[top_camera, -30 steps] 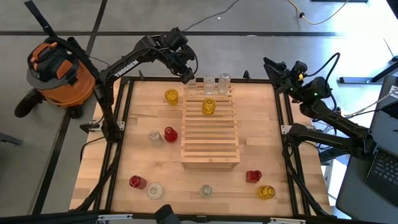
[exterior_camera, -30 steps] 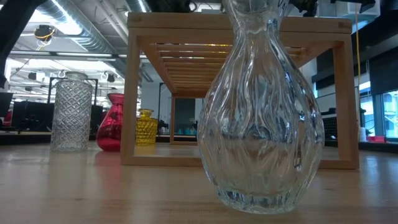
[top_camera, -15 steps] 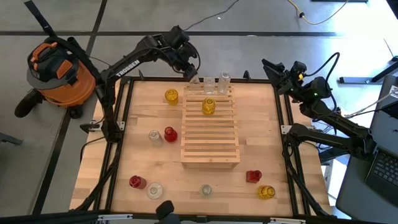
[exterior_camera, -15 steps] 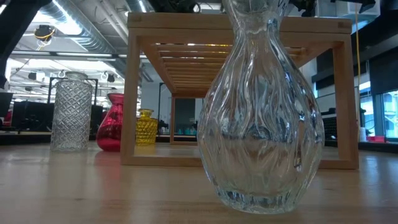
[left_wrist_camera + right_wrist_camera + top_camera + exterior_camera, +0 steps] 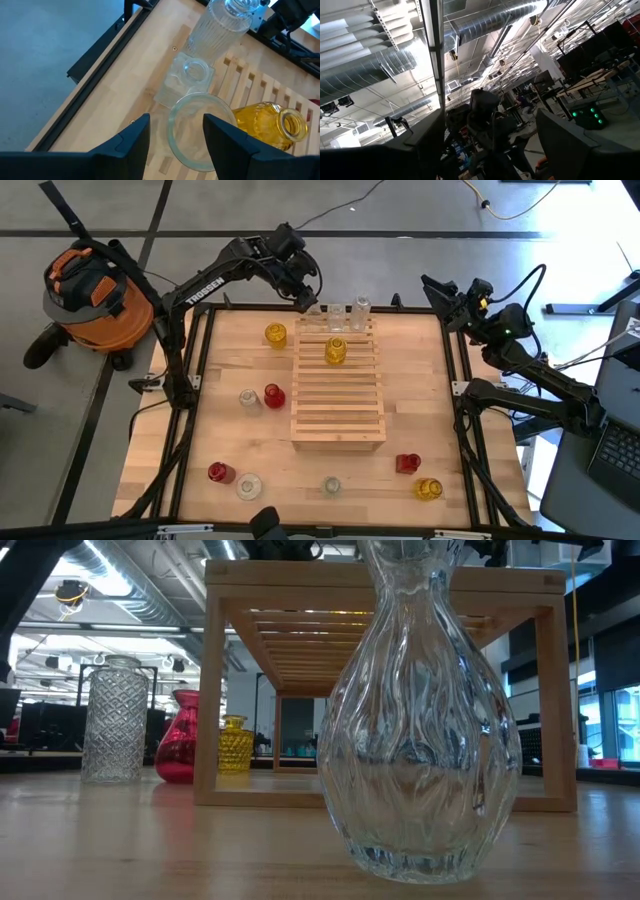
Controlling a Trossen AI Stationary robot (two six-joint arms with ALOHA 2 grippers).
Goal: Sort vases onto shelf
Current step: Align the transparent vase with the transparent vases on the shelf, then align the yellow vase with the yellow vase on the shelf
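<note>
The slatted wooden shelf [image 5: 338, 395] stands mid-table. At its far end stand three clear vases: a wide-rimmed one [image 5: 200, 131], a squarish one [image 5: 192, 75] and a ribbed one [image 5: 220, 25]. A yellow vase [image 5: 335, 350] lies on the slats in front of them. My left gripper [image 5: 306, 302] is open and hovers just above the wide-rimmed vase at the shelf's far left corner, with its fingers [image 5: 132, 140] either side of the rim. My right gripper [image 5: 432, 283] is open and waits past the table's far right corner.
Loose on the table are a yellow vase [image 5: 275, 334], a clear [image 5: 247, 398] and red pair [image 5: 273, 396], and several along the near edge, among them red [image 5: 220, 472], clear [image 5: 331, 486] and yellow [image 5: 428, 488]. An orange vacuum [image 5: 90, 290] stands off the table's left.
My left arm has drawn slightly up and toward the far edge, away from the wide-rimmed clear vase, then held still. The vases have stayed where they stood.
</note>
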